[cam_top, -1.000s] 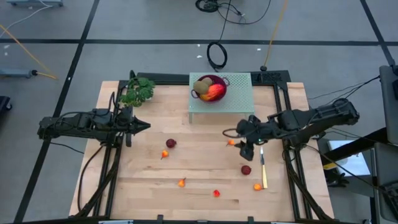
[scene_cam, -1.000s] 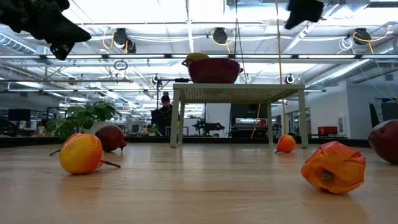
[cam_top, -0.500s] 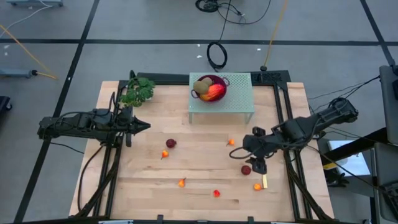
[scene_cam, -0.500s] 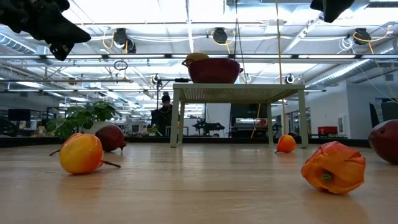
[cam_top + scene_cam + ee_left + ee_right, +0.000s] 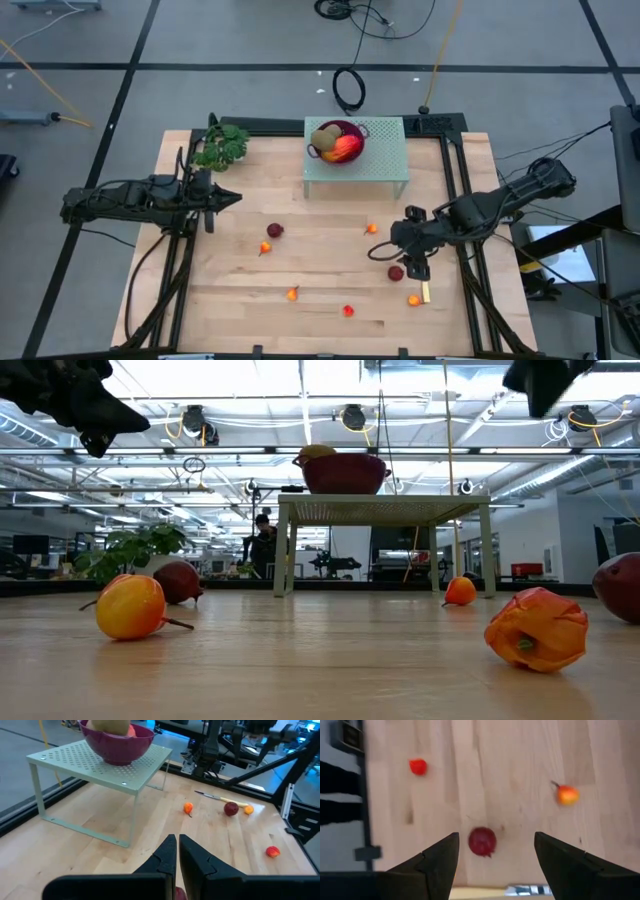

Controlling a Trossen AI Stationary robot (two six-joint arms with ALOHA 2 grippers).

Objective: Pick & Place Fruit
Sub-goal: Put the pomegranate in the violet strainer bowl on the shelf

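A dark red ball (image 5: 482, 841) lies on the wooden table near its right side (image 5: 396, 272). My right gripper (image 5: 495, 857) hangs open above it, pointing steeply down, one finger on either side of it and clear of it (image 5: 414, 266). Small orange and red fruit are scattered about: (image 5: 372, 228), (image 5: 265, 247), (image 5: 292, 294), (image 5: 348, 311), (image 5: 414, 299). A second dark red ball (image 5: 275, 230) lies left of centre. A maroon bowl (image 5: 338, 140) with larger fruit stands on a pale green perforated stand (image 5: 385, 150). My left gripper (image 5: 236, 199) waits shut at the left, raised (image 5: 176, 854).
A slim knife (image 5: 425, 288) lies just beside the right gripper, near the table's right edge. A leafy green sprig (image 5: 220, 147) sits at the far left corner. The stand's legs (image 5: 131, 822) rest on the table at the far middle.
My right gripper has swung toward the table's near right and sunk a little, from beside the orange fruit under the stand's front to over the dark red ball. The fruit has not moved.
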